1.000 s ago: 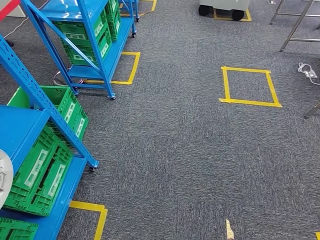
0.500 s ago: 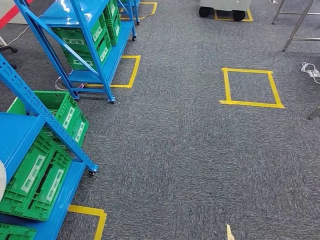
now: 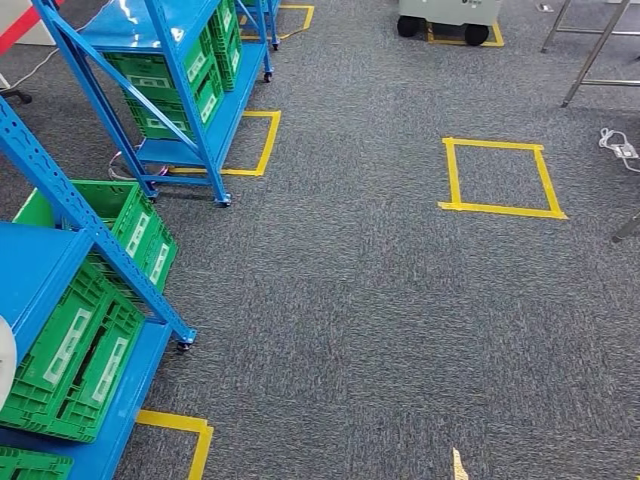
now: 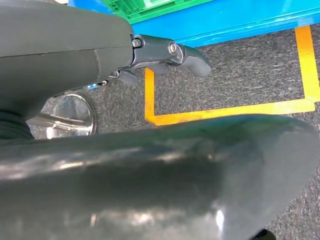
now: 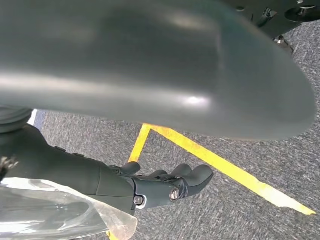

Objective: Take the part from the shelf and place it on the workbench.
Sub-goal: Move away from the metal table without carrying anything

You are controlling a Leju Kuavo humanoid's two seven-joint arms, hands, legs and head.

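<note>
The left hand (image 4: 158,50) hangs slack-fingered and empty beside the blue shelf (image 3: 30,270), while the right hand (image 5: 166,186) lies against a clear plastic bag (image 5: 56,215), hold uncertain, probably the part: light, slippery, best clasped round its bulk.

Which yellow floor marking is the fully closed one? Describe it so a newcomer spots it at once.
Start from the nearer blue shelf rack on the left of the head view, then look across the grey carpet to the upper right. There lies the yellow tape square, standing alone. Unlike the other tape outlines, partly hidden under racks or cut off, all four of its sides show.
</note>
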